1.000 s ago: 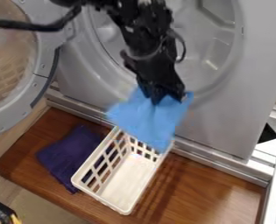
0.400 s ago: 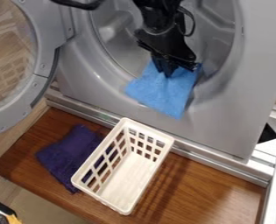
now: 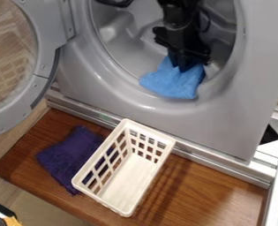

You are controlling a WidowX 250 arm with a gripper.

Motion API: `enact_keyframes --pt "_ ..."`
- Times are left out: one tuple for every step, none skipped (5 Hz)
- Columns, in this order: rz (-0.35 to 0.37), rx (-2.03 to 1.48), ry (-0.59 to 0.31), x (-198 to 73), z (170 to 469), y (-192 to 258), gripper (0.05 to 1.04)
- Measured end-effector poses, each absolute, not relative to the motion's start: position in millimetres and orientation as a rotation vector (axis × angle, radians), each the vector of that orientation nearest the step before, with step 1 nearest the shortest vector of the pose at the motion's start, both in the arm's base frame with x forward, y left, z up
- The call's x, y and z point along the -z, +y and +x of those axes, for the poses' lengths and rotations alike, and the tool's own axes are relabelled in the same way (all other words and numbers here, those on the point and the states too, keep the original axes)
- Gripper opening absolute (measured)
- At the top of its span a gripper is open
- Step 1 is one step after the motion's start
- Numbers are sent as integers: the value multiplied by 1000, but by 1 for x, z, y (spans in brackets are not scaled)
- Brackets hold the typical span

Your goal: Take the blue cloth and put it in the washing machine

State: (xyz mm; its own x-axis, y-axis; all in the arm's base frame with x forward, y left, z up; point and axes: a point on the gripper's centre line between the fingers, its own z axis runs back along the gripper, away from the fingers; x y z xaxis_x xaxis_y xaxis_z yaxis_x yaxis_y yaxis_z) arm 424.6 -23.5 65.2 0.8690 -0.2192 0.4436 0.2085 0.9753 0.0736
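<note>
Cloth (image 3: 175, 82) is clamped in the end effector (image 3: 180, 67) at the lip (image 3: 145, 105) of the washing machine (image 3: 223, 121); insertion seems under way; next, it should go deeper before release.

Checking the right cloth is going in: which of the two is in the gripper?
The blue cloth, at the washer's opening; the purple cloth lies beside the basket.

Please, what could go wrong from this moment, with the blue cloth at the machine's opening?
The blue cloth hangs over the lower rim of the opening, so it might catch there, or slide down outside if released now. Below stands the white basket; a falling cloth could perhaps land in it.
</note>
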Motion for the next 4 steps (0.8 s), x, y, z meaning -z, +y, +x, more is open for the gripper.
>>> enact_keyframes --pt "-1 238 -441 -65 432 -29 220" --pt "-14 236 -439 -65 431 -32 478" --pt "-18 235 -445 -65 431 -34 775" --pt "-20 230 -441 -63 425 -33 981"
